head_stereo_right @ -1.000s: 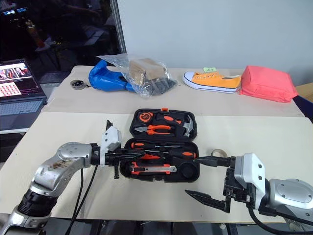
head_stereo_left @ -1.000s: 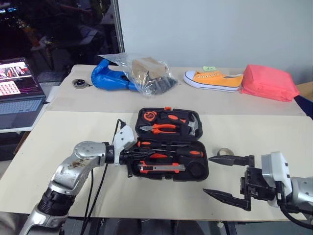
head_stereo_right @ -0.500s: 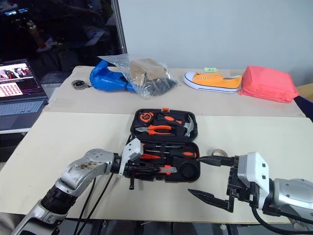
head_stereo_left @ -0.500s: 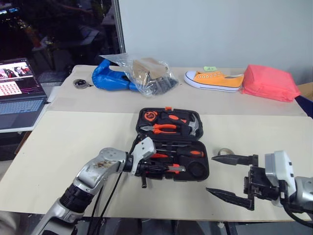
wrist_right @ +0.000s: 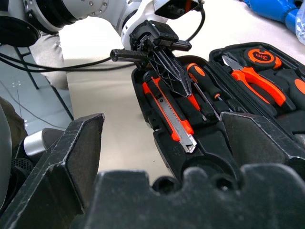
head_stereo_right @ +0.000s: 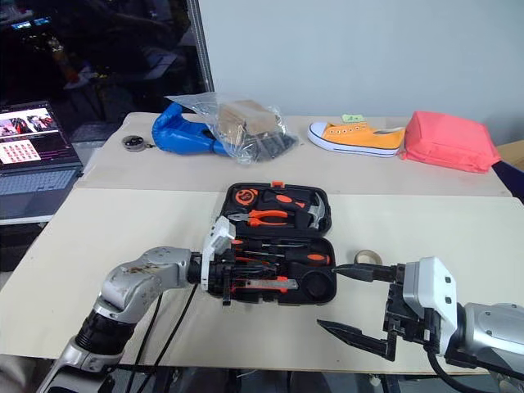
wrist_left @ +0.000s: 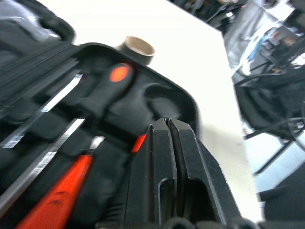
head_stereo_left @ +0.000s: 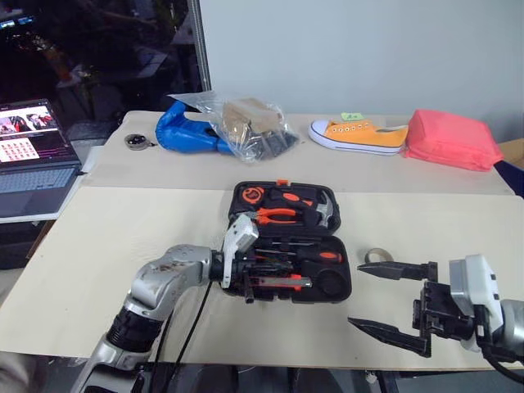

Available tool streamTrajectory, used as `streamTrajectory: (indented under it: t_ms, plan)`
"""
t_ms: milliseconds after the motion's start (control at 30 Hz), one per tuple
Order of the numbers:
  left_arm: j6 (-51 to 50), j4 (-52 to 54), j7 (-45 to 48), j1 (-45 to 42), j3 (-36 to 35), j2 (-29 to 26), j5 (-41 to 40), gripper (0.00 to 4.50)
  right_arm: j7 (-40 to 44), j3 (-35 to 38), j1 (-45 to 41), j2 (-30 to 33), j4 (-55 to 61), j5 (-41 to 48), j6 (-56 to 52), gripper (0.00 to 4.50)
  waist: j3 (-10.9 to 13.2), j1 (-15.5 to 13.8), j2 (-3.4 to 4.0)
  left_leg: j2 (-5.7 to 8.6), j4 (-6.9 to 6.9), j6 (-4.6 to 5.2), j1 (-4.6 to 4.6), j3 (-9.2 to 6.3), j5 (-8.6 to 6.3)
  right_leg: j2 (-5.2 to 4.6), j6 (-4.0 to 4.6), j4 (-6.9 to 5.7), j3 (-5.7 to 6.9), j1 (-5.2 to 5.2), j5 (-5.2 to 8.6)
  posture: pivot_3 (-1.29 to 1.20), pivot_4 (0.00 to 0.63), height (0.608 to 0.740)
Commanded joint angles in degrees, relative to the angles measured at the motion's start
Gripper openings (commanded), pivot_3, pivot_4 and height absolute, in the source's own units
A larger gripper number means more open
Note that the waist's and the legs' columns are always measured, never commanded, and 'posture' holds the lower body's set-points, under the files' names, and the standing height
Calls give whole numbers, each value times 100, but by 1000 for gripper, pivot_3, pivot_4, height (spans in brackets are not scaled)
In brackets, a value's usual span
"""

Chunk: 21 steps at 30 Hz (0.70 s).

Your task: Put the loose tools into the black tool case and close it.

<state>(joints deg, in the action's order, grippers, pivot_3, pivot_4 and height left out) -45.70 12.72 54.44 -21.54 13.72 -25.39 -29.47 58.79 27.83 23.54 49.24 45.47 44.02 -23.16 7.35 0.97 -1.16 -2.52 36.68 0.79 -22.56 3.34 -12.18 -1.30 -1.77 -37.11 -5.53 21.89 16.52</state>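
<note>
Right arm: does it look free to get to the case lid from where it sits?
Probably yes. The right tool hangs open beside the case, with bare table between them. The tape roll sits just beyond it, and the shut left tool is over the case's near half.

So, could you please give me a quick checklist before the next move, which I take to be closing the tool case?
1. Tool case lying open: ok.
2. Utility knife in its recess: ok.
3. Screwdrivers seated flat: cannot tell.
4. Left gripper clear of the case: not ok, its shut fingers are over the tools.
5. Right gripper open and clear: ok.
6. Tape roll clear of the case: ok.
</note>
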Motion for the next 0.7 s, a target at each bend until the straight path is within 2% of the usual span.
streamTrajectory:
  t_ms: [33,200,400,700]
  plan:
    - [-30,30,-156,23,261,-107,244,133,-24,60,-86,50,124,61,4,4500,0,-10,1,0,0,0,-3,-1,0,-1,0,0,0,2,0,0,150,740]
    - [-11,-165,-311,87,631,-305,663,133,-5,96,-68,52,126,64,1,4500,0,-14,0,-2,0,0,-4,-1,0,-1,0,0,2,4,0,0,150,740]
    - [-322,-243,-319,43,924,-445,785,133,-2,135,-34,64,154,80,-19,4500,5,3,-12,-8,0,0,20,0,0,-1,0,0,1,-19,0,0,150,740]
    - [-1495,-325,-509,-366,716,-199,276,133,-28,130,152,51,154,7,-79,4500,5,-4,-12,-12,0,-1,50,-2,-1,-2,0,5,4,-56,4,0,150,740]
